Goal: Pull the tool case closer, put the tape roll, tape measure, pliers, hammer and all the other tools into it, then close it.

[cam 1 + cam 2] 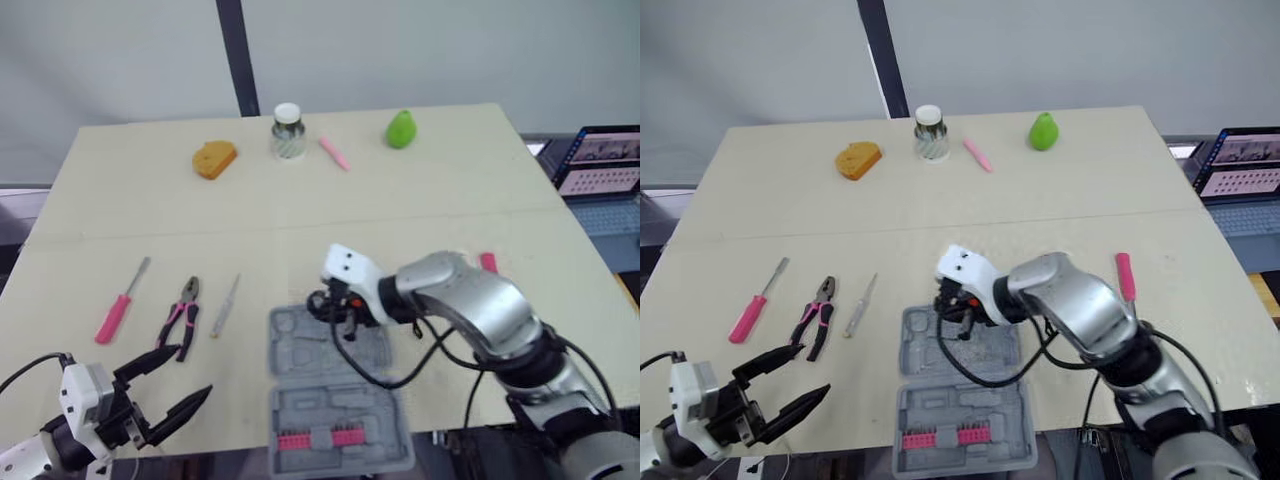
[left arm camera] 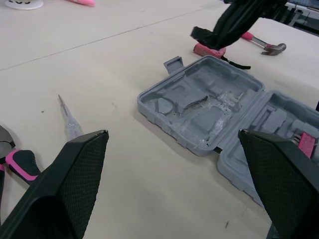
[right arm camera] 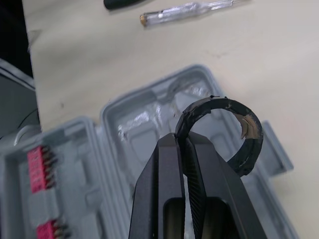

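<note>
While the right gripper [image 3: 185,142] hangs over the far half of the tool case [image 1: 295,350], its two fingers are pinched together on the band of the black tape roll [image 3: 209,104]. This keeps the ring just above the moulded recesses. The grey case lies opened flat at the near edge of the table [image 1: 450,200], with its long axis running straight away from the robot. Its far half holds only bare recesses, and its near half carries two pink bit strips [image 1: 320,438] set crosswise.

The left gripper [image 1: 195,370] hovers low at the near left, fingers spread wide with nothing between them. Just beyond it lie the pliers [image 1: 180,318], nose pointing away and pink-and-black handles toward the robot. To their left, the pink-handled screwdriver [image 1: 118,310] slants with its tip away and slightly right. To their right, the clear tester screwdriver [image 1: 225,306] also has its tip away. The hammer [image 1: 1125,275] lies right of the right arm, its pink handle running near to far.

At the far side stand an orange wedge [image 1: 214,159], a white-lidded jar [image 1: 288,132] whose patterned wrap is too small to read, a pink pen [image 1: 335,153] and a green pear [image 1: 401,129].
</note>
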